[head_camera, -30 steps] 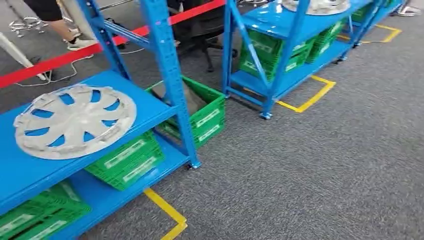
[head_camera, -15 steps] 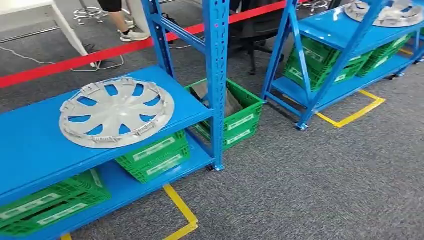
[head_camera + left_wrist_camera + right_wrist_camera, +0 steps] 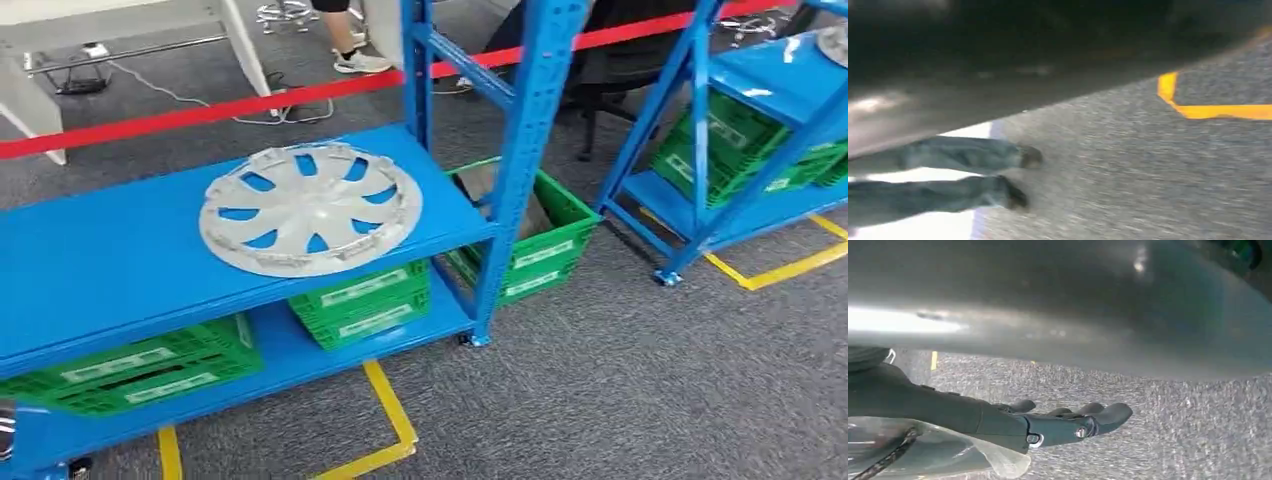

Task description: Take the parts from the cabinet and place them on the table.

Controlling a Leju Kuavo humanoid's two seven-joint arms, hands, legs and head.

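A silver hubcap (image 3: 310, 208) with curved spokes lies flat on the middle level of a blue shelf rack (image 3: 120, 270), near the rack's right upright post. Another silver part (image 3: 835, 42) lies on a second blue rack (image 3: 700, 130) at the far right. In the right wrist view my right hand (image 3: 1048, 422) hangs over grey carpet, dark fingers stretched out straight, holding nothing.
Green crates (image 3: 365, 300) stand on the rack's bottom level, and another (image 3: 540, 240) sits on the floor beside the post. Yellow tape (image 3: 390, 410) marks the carpet. A red barrier tape (image 3: 200, 110) runs behind the rack. A person's legs (image 3: 948, 175) stand nearby.
The camera has turned left, so the whole picture has shifted right. The hubcap rack now sits in the middle of the view and the second rack at the right edge.
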